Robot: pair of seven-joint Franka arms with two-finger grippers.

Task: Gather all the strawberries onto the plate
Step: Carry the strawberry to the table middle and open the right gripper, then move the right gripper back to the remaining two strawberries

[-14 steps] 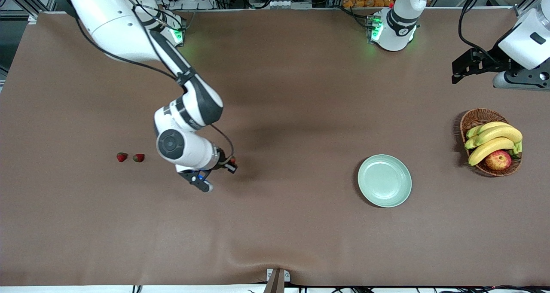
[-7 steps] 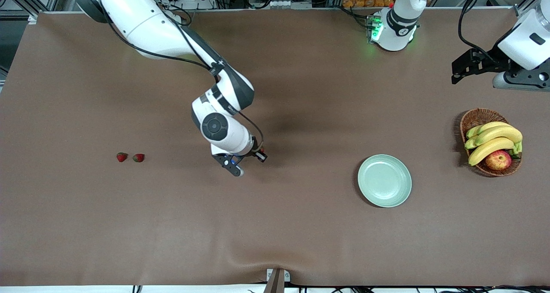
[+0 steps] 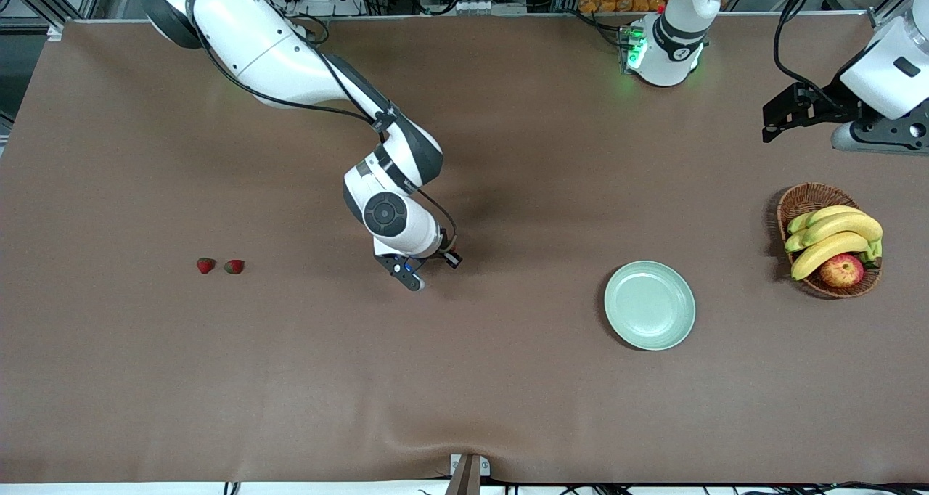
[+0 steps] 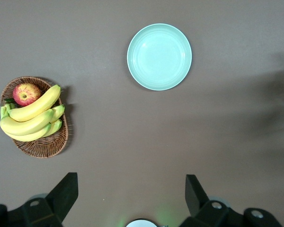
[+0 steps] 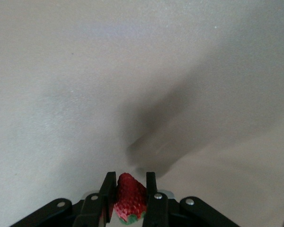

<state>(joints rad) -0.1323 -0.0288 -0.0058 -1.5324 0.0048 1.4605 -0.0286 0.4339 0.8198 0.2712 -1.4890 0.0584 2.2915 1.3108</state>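
My right gripper (image 3: 448,258) hangs over the middle of the table, shut on a red strawberry (image 5: 130,196) that shows between its two black fingers (image 5: 108,189) in the right wrist view. Two more strawberries (image 3: 206,265) (image 3: 234,266) lie side by side on the brown cloth toward the right arm's end. The pale mint-green plate (image 3: 649,305) (image 4: 159,56) sits bare toward the left arm's end. My left gripper (image 4: 130,194) waits high above that end, open, with nothing between its fingers.
A brown wicker basket (image 3: 805,199) (image 4: 42,146) with bananas (image 3: 835,237) and a red-yellow apple (image 3: 842,269) stands beside the plate, closer to the left arm's end of the table. The cloth has a slight wrinkle near the front edge.
The right arm has carried its strawberry away from the two lying berries toward the plate, covering less ground in the last half second. The left arm has not moved.
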